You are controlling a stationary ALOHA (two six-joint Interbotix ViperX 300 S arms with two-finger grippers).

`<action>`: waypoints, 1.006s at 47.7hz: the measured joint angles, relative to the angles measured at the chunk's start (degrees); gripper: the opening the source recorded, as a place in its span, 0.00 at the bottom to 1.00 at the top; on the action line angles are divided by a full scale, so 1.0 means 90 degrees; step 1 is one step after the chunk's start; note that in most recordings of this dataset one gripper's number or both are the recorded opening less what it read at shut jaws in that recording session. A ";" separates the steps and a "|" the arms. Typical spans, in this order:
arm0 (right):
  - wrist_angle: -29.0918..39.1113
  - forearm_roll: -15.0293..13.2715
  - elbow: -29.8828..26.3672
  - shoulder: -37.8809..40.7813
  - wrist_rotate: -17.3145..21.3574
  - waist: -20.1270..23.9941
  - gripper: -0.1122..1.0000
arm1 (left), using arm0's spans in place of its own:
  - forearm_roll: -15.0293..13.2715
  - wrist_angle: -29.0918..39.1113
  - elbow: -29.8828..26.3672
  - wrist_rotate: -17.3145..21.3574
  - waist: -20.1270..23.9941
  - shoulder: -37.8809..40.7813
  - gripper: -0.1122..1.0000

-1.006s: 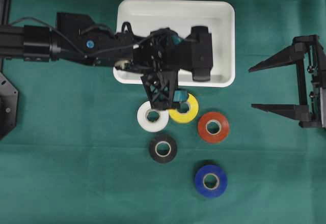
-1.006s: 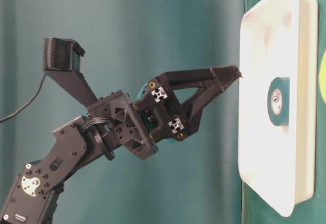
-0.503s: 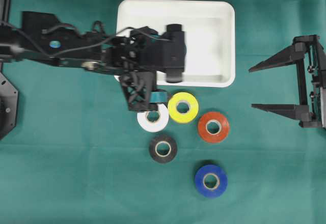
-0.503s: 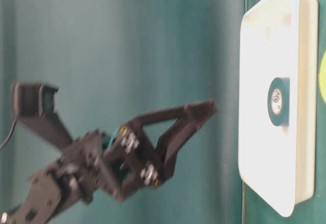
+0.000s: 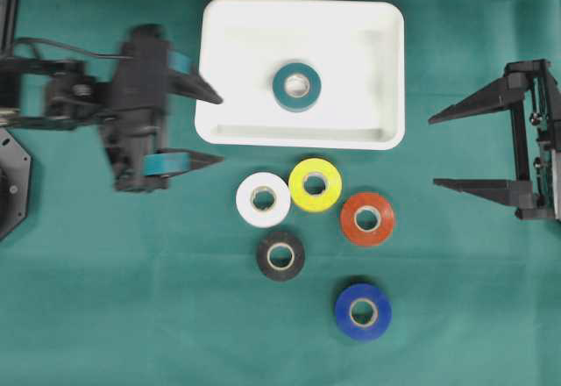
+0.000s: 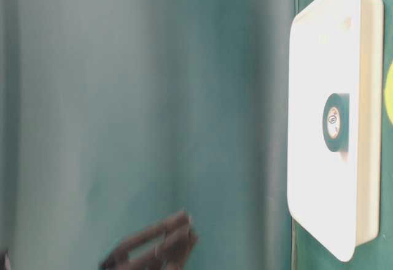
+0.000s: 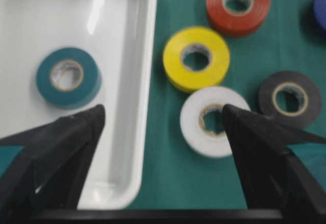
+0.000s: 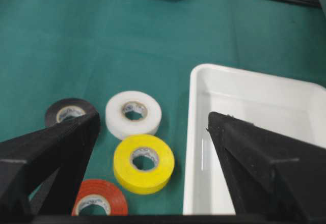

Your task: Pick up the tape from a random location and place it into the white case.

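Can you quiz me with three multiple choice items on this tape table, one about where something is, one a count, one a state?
1. Where does the teal tape roll lie?
A. inside the white case
B. on the green cloth beside the black roll
C. between the left pincer's fingers

2. How many tape rolls lie on the cloth outside the case?
A. three
B. five
C. seven

3. How is the left pincer?
A. shut on the yellow roll
B. shut and empty
C. open and empty

Answers:
1 A, the overhead view shows it flat on the case floor.
2 B, white, yellow, red, black and blue.
3 C, its fingers stand wide apart with nothing between.
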 measured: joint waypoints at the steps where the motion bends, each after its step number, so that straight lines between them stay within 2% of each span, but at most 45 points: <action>1: 0.0000 0.0000 0.0000 0.0000 0.0000 0.0000 0.92 | 0.0000 -0.0039 0.0098 0.0010 0.0000 -0.0137 0.95; 21: 0.0088 0.0000 0.0000 -0.0010 -0.0020 0.0000 0.92 | 0.0000 -0.0352 0.1670 0.0000 0.0000 -0.2139 0.94; 37: 0.0098 0.0000 0.0000 0.0000 -0.0010 0.0000 0.92 | -0.0010 -0.0889 0.2852 0.0000 0.0010 -0.2891 0.94; 48: 0.0098 0.0000 0.0000 0.0000 -0.0010 0.0000 0.92 | -0.0010 -0.0996 0.3008 0.0000 0.0010 -0.2998 0.94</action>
